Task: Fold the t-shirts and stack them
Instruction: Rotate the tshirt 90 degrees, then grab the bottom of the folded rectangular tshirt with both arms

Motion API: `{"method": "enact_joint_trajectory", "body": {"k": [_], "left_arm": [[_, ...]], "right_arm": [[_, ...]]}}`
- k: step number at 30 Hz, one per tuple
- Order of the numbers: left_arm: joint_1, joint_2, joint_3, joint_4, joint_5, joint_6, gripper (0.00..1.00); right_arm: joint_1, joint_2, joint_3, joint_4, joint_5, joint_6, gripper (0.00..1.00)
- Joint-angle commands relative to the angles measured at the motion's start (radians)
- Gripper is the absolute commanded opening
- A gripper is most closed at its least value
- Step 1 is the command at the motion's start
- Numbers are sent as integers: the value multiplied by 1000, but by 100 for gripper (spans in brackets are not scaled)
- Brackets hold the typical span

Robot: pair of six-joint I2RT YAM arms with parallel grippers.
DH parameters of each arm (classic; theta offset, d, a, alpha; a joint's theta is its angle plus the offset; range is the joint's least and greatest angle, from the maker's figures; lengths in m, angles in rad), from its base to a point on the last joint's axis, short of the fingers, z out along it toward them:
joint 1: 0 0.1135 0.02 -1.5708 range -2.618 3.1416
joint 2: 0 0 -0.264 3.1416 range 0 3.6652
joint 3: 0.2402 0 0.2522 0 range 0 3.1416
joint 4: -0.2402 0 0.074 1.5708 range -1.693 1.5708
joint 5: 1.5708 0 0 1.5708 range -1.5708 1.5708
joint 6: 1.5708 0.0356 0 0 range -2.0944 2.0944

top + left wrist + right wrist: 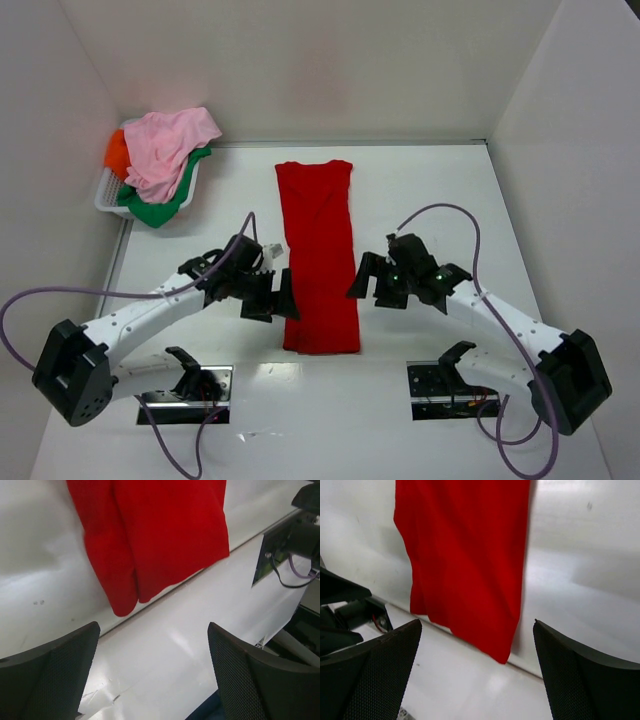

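I see the red t-shirt (pixel 318 255) mid-way across the surface (pixel 430 200), a long strip running from near the far edge towards the near edge. Left jaws and right jaws flank its near half, equally close, both wide and empty.

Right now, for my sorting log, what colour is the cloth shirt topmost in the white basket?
A light pink cloth shirt, clearest in the top external view.

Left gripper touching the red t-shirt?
Apart. Left wrist view shows bare table between the open left gripper and the red t-shirt.
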Motion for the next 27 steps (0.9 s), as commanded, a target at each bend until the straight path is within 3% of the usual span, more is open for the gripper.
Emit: {"method": "enact_joint_trajectory", "body": {"k": [1, 6, 11, 15, 19, 27], "left_arm": [[-27, -77, -45, 5, 46, -64, 95], [-49, -98, -94, 5, 24, -99, 93], [-70, -69, -59, 5, -44, -142, 91], [-97, -15, -40, 5, -134, -156, 91], [-120, 89, -13, 36, -165, -147, 90], [-161, 174, 7, 75, -200, -136, 89]], "right_arm": [[59, -83, -53, -28, 10, 113, 97], [79, -242, -156, -64, -22, 188, 89], [79, -270, -181, -77, -23, 176, 84], [100, -186, -145, -77, -13, 153, 81], [122, -130, -119, -99, 37, 106, 75], [163, -72, -119, -54, -12, 105, 63]]}}
